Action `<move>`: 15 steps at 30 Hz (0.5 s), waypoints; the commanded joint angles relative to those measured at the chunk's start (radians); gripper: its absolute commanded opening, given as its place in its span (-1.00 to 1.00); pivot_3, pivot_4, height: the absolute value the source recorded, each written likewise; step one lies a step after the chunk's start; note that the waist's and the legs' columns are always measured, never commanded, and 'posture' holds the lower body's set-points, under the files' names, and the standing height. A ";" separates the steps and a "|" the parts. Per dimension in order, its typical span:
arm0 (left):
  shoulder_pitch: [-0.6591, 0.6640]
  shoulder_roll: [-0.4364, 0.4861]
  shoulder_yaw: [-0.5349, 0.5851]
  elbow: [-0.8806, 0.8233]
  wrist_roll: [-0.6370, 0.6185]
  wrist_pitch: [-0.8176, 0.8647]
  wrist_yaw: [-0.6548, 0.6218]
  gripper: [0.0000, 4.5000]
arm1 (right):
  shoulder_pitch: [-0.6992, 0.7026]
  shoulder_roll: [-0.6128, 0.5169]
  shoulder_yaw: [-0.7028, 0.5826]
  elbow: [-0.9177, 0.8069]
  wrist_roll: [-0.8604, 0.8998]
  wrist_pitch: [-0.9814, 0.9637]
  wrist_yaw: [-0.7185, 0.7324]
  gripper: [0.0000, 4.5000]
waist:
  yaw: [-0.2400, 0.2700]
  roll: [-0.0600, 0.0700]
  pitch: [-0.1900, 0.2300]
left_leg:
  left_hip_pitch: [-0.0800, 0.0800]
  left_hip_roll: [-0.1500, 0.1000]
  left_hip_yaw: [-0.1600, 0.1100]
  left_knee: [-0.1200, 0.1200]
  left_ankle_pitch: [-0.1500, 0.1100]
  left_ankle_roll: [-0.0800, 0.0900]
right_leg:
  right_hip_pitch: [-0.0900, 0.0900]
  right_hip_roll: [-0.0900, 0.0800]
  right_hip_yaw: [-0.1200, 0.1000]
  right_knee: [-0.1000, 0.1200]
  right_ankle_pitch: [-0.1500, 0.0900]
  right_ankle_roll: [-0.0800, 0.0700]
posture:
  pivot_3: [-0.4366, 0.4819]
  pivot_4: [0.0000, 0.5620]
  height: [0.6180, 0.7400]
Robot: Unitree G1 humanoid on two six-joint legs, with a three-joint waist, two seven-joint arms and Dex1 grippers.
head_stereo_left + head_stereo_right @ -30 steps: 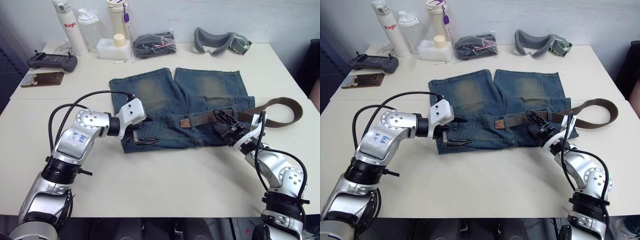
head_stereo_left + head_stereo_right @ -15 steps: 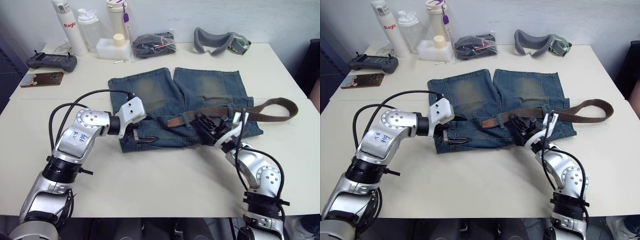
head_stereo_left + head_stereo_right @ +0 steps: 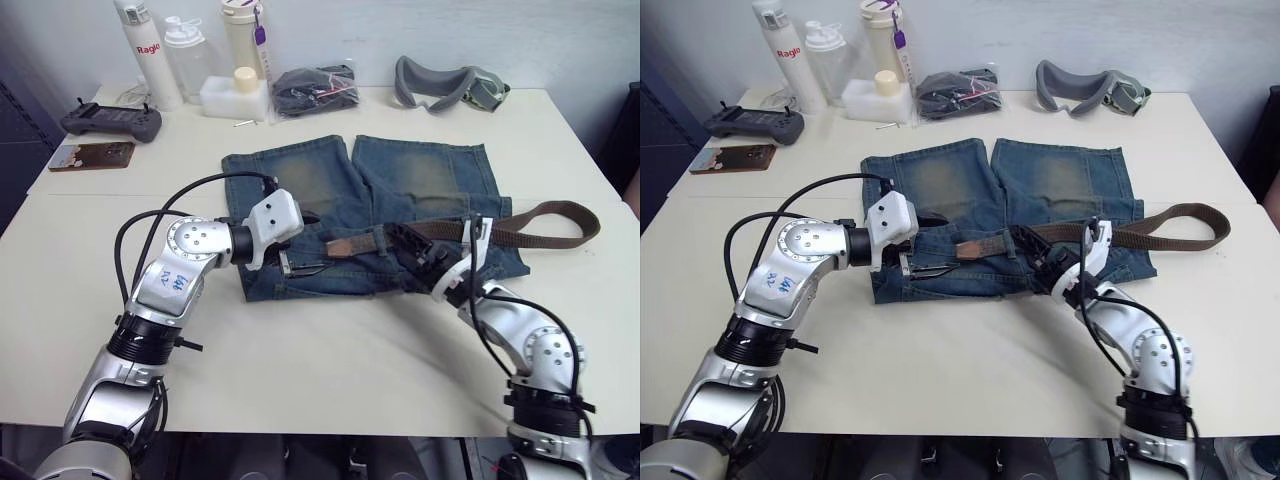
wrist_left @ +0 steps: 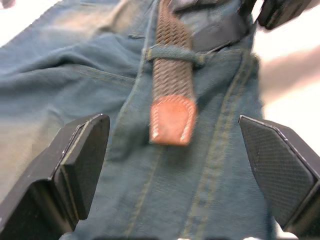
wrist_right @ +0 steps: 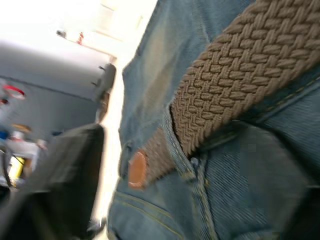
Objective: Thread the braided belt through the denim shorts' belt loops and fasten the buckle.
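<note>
Spreading wide, the left gripper (image 4: pixel 172 165) frames the braided belt (image 4: pixel 172 75) tip at frame centre, already past one of the belt loops (image 4: pixel 175 52). The right gripper (image 3: pixel 415 250) is open. On the denim shorts (image 3: pixel 300 180), most threading remains, and fastening the buckle.

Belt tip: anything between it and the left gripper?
Nothing visible. The belt tip lies flat on the denim shorts, just past a belt loop. The left gripper is open, its fingers either side of the tip with only bare denim between.
</note>
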 commanded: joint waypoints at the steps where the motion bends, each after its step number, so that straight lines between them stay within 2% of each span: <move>1: -0.011 -0.004 -0.043 0.047 0.109 -0.176 0.032 1.00 | 0.026 -0.147 -0.004 -0.071 0.099 0.101 0.004 0.99 | 0.002 0.000 0.000 | 0.000 0.000 0.000 0.000 0.000 0.000 | 0.000 0.000 0.000 0.000 0.000 0.000 | -0.05 -0.47 -0.38; 5: -0.014 -0.056 -0.047 0.090 0.136 -0.234 0.065 1.00 | 0.013 -0.222 0.008 -0.089 0.133 0.107 0.012 0.99 | -0.001 0.000 0.000 | -0.001 0.000 0.000 0.001 -0.003 0.006 | 0.000 0.000 -0.001 0.000 0.000 0.000 | -0.05 -0.47 -0.38; 15: -0.083 -0.080 -0.116 0.233 0.322 -0.444 0.136 1.00 | -0.017 -0.386 0.033 -0.196 0.217 0.110 0.057 0.99 | 0.002 0.000 0.000 | -0.002 0.000 0.000 0.001 -0.004 0.006 | 0.000 0.000 -0.003 -0.002 0.001 0.002 | -0.05 -0.47 -0.38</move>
